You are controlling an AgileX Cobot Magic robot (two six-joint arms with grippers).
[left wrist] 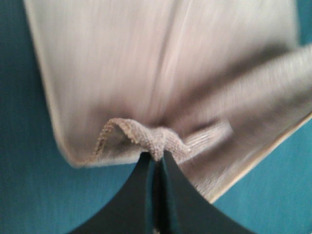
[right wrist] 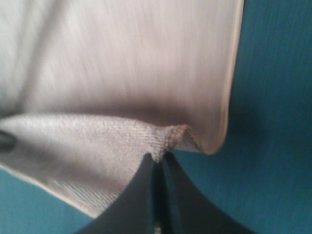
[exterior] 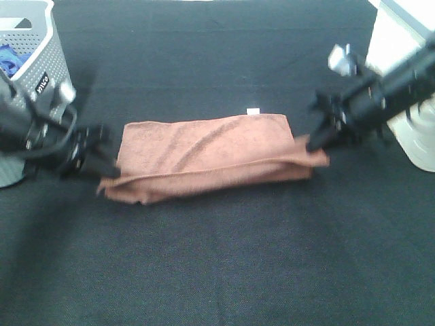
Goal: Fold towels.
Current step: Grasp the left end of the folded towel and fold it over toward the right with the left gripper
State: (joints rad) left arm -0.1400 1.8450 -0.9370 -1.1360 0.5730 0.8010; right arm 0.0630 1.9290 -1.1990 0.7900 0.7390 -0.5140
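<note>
Looks like a robot lab test cell, not a home: worktop (exterior: 217, 272) covered edge to edge in black cloth, left arm (exterior: 20, 119) and right arm (exterior: 394, 85) reaching in from the sides, grey perforated basket (exterior: 37, 47) far left, white plastic bin (exterior: 391, 34) far right, one brown towel (exterior: 204, 149) staged mid-worktop.

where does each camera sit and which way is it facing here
Exterior high: mounted high off the arms, looking down on the black table and brown towel; both arms show, left gripper and right gripper at the towel's ends.
Left wrist: on the left arm, facing along its shut gripper at a pinched towel corner.
Right wrist: on the right arm, same at the other end.
Shared: all views show the towel.
</note>
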